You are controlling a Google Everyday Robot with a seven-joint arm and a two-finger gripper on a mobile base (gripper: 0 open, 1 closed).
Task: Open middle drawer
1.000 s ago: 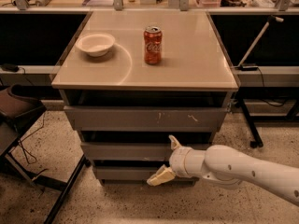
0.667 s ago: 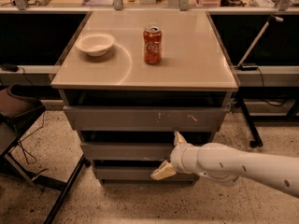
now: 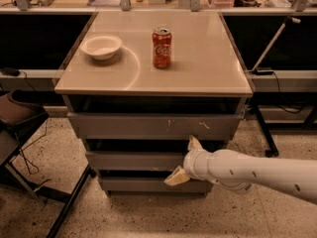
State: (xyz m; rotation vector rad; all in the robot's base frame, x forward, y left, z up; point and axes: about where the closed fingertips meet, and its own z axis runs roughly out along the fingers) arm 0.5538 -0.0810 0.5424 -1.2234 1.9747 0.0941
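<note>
The middle drawer (image 3: 133, 160) is the wide, shallow grey front in the cabinet, below the larger scratched front and above the narrowest one. It looks pushed in, with a dark gap above it. My gripper (image 3: 182, 160) is at the right part of this front, on a white arm that comes in from the lower right. It is open. One tan fingertip (image 3: 193, 143) points up at the drawer's top edge. The other fingertip (image 3: 175, 177) is down at its bottom edge.
On the cabinet top (image 3: 208, 63) stand a red soda can (image 3: 162, 47) and a white bowl (image 3: 101, 46). The scratched top drawer front (image 3: 148, 126) overhangs the middle one. A dark chair (image 3: 20, 118) is at the left, and a stand leg (image 3: 260, 128) at the right.
My gripper has moved a little to the right, closer to the middle drawer front. The drawers, can and bowl have not moved.
</note>
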